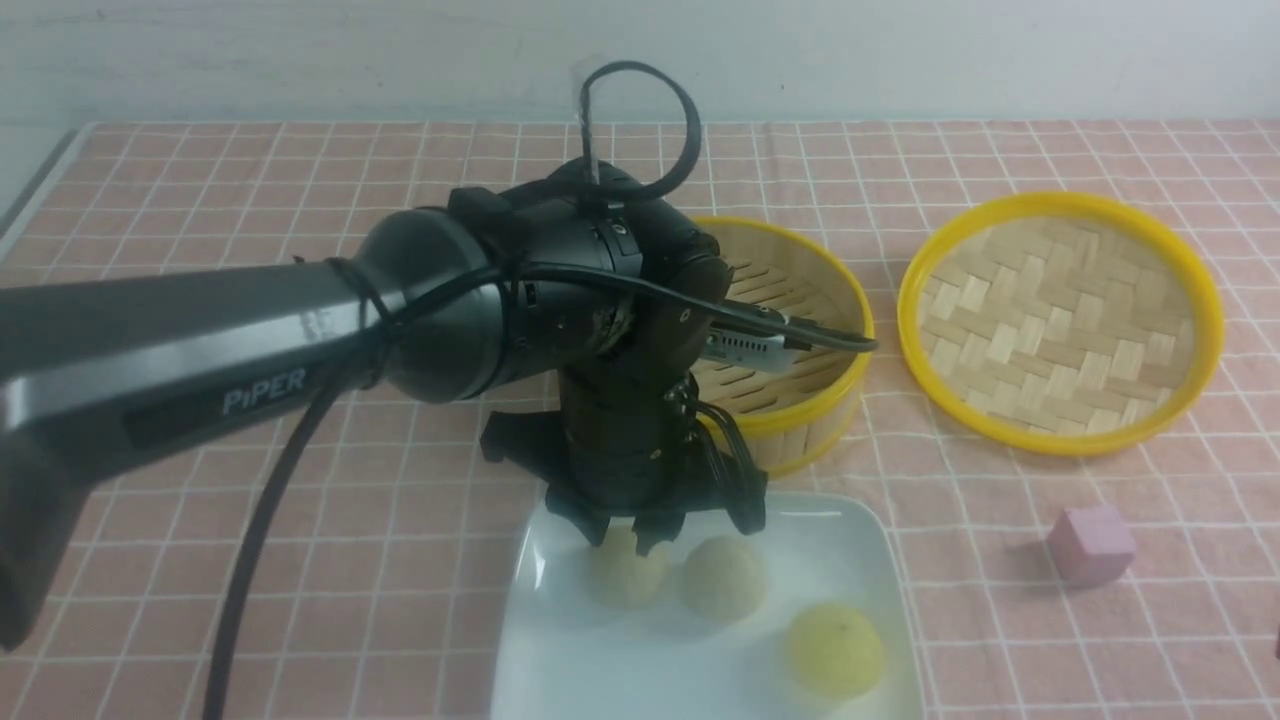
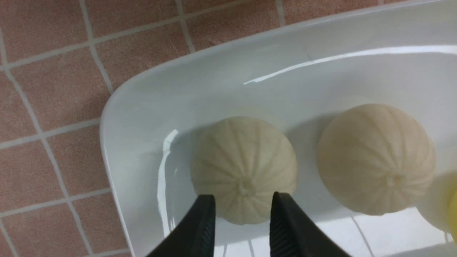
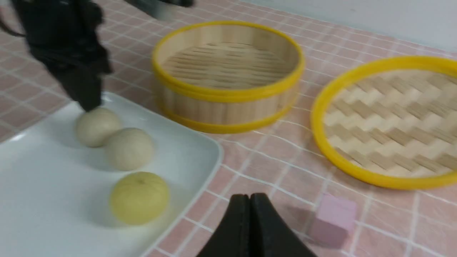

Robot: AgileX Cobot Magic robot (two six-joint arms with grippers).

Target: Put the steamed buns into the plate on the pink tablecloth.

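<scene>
Leftmost, the left gripper (image 1: 625, 535) was pointed down over the white square plate (image 1: 560, 650), its fingers (image 2: 205, 221) narrowly parted atop the left beige bun (image 1: 625, 578); whether it was touched could not be told. Just beside it in the plate were laid the middle beige bun (image 1: 722, 577) and, nearer the front, the yellow-green bun (image 1: 833, 650). The plate was set on the pink tablecloth (image 1: 150, 200). Behind stood the bamboo steamer basket (image 1: 810, 300) and the woven lid (image 1: 1060, 320); the pink cube (image 1: 1090, 545) was right of the plate. The right gripper (image 3: 250, 214) was pressed closed, empty.
</scene>
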